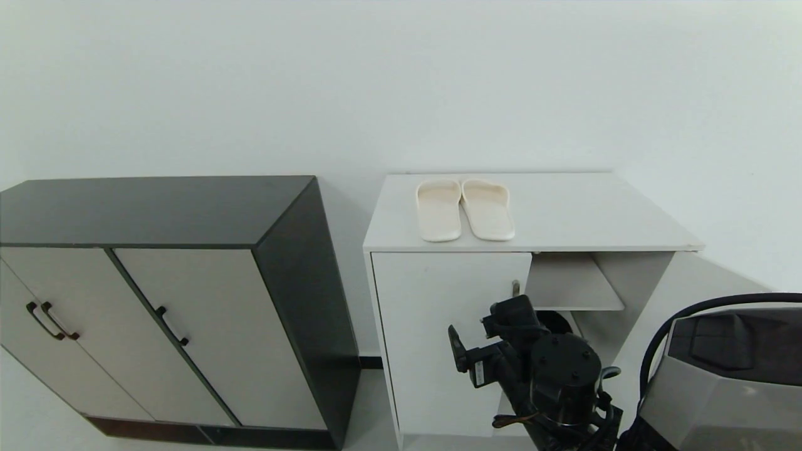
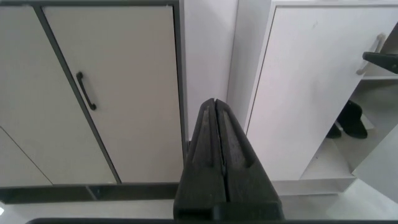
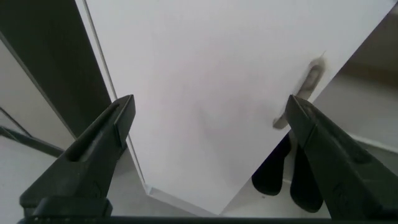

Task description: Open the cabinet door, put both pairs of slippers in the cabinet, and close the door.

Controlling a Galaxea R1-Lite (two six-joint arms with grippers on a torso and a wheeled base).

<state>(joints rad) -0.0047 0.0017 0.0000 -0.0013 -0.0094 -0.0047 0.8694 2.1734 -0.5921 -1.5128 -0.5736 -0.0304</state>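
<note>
In the head view the pair of cream slippers point(image 1: 465, 210) lies side by side on top of the white cabinet point(image 1: 564, 219), toes toward the wall and not yet inside. The door point(image 1: 438, 338) covers the cabinet's left part, while the right part stands open onto a shelf. The right tool point(image 1: 485, 335) hangs in front of the door near its free edge. The slim door handle point(image 1: 515, 288) is just beyond it, long axis upright, toward the open side. The left wrist view has the left tool point(image 2: 217, 149) with its fingers pressed together, holding nothing. It is low and well back, facing the gap between the dark cabinet point(image 2: 112, 93) and the white one. A pair of black slippers point(image 2: 348, 119) stands in the white cabinet's lower compartment. In the right wrist view the right tool's fingers point(image 3: 102, 155) are spread wide and empty, facing the flat of the door. The handle is not centred between them but sits close to the finger on the open-compartment side. The right arm is plainly the nearer one. To take the handle, it probably needs a sideways shift toward the door's free edge. I cannot tell whether that door swings or slides.
</note>
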